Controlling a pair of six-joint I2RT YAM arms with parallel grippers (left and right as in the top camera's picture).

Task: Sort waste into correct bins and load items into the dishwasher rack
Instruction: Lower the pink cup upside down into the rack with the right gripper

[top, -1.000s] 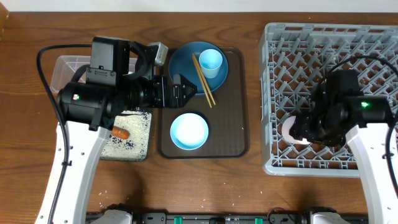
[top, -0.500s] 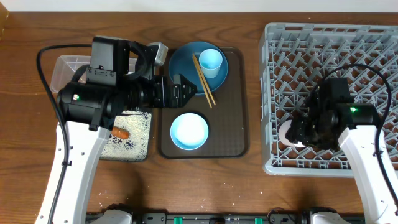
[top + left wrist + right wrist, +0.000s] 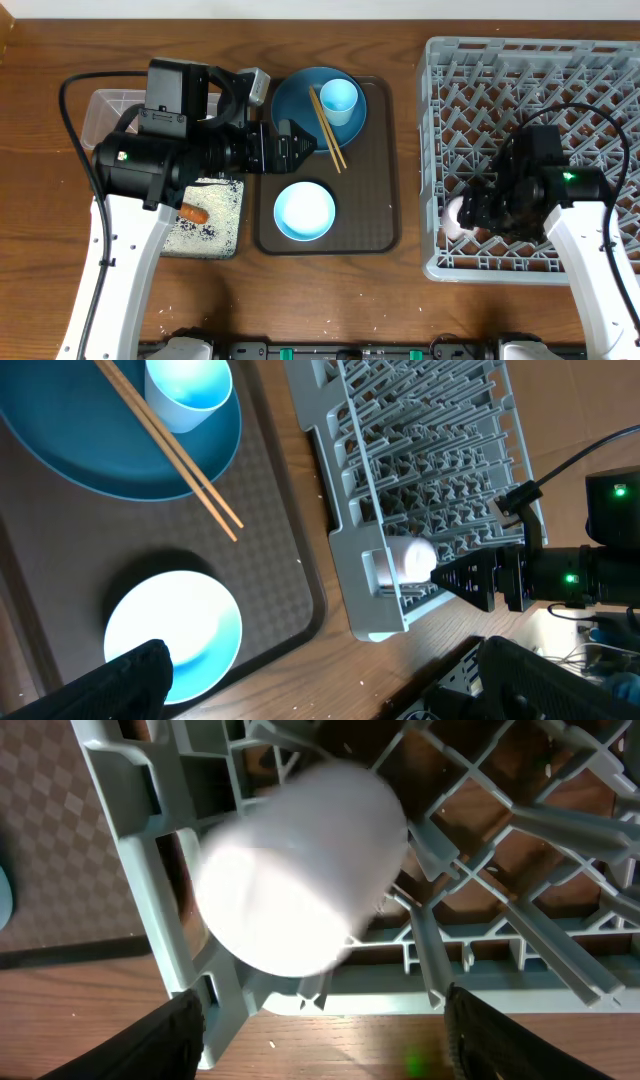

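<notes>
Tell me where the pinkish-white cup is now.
In the overhead view, the pinkish-white cup sits inside the dishwasher rack, at its near-left corner, right of the brown tray.

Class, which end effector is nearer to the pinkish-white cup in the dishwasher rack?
Right. The right end effector sits just beside the pinkish-white cup, over the dishwasher rack; the left end effector is far off, above the brown tray beside the blue plate.

Two cups (image 3: 339,97) (image 3: 455,215), one plate (image 3: 295,108), one bowl (image 3: 304,212), probably two chopsticks (image 3: 327,128)
</notes>
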